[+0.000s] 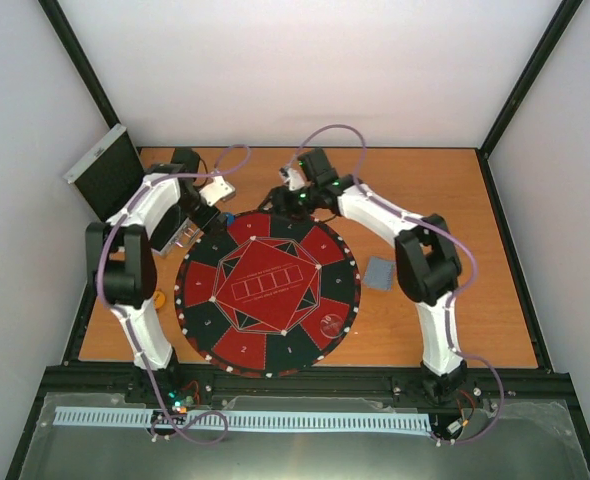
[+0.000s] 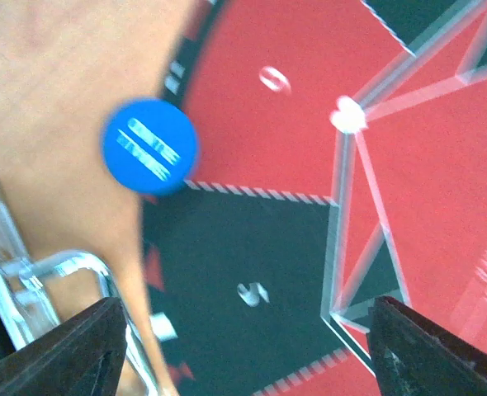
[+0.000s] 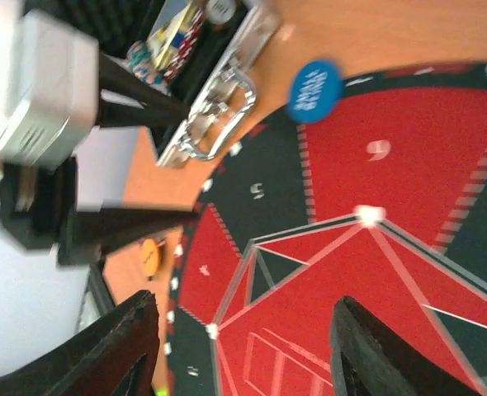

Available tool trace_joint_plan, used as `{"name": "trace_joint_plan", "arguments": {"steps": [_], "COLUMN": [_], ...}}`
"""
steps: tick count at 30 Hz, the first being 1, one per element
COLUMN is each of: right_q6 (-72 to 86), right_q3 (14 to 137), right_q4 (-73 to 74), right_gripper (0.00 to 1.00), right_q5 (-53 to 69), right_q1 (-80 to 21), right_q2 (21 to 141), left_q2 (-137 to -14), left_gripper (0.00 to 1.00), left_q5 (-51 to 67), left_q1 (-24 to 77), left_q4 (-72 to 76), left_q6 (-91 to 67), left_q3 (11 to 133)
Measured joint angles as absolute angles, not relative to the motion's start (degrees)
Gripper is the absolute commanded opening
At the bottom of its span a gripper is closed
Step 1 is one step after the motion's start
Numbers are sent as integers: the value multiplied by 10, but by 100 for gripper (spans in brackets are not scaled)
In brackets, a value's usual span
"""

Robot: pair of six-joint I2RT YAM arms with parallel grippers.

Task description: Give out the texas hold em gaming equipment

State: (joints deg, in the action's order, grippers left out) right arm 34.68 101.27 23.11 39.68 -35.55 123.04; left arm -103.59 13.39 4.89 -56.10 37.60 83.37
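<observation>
Over the table, in the top view, no writing is large enough to read; the white numerals on the round red-and-black mat are too small. Both arms reach to the mat's far edge, and their jaws cannot be judged from this height. A stack of grey-blue-backed cards lies on the orange-brown table just right of the mat. An orange chip sits on the table at the mat's left, and a clear chip rests on the mat near its right rim. A silver case leans at the far left corner. White walls and black frame posts close the space in.

From the left wrist, a blue chip carries two lines of white lettering, too blurred to read. It lies across the mat's edge, partly on bare table. A "5" shows on a black segment. The left gripper has its jaws spread wide with nothing between them, well apart from the chip. A shiny metal handle shows at the lower left.

From the right wrist, "9" and "5" read on the mat, and the blue chip's lettering stays illegible. The right gripper hangs over the mat, jaws parted, gripping nothing.
</observation>
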Motion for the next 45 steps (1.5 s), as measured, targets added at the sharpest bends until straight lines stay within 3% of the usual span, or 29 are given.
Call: {"name": "trace_joint_plan", "arguments": {"steps": [7,14,29,32,45], "right_q6": [302,264,248,248,248], "right_q3": [886,839,819,817,812], "right_q4": [242,259,272,272,272], "right_gripper": [60,61,61,61,61], "right_q5": [315,262,248,248,248], "right_q1": [-287,-274,-273,-273,-269], "right_q2": [1098,1062,1062,1062,1061], "left_q2": [-1200,-1270,-1287,-1287,-1260], "left_gripper": [83,71,53,45,45], "left_q5": [102,80,118,123,174], "left_q1": [49,49,49,49,48], "left_q4": [-519,-515,-510,-510,-507], "left_q6": [332,315,320,324,343], "left_q3": [954,990,1009,1009,969]}}
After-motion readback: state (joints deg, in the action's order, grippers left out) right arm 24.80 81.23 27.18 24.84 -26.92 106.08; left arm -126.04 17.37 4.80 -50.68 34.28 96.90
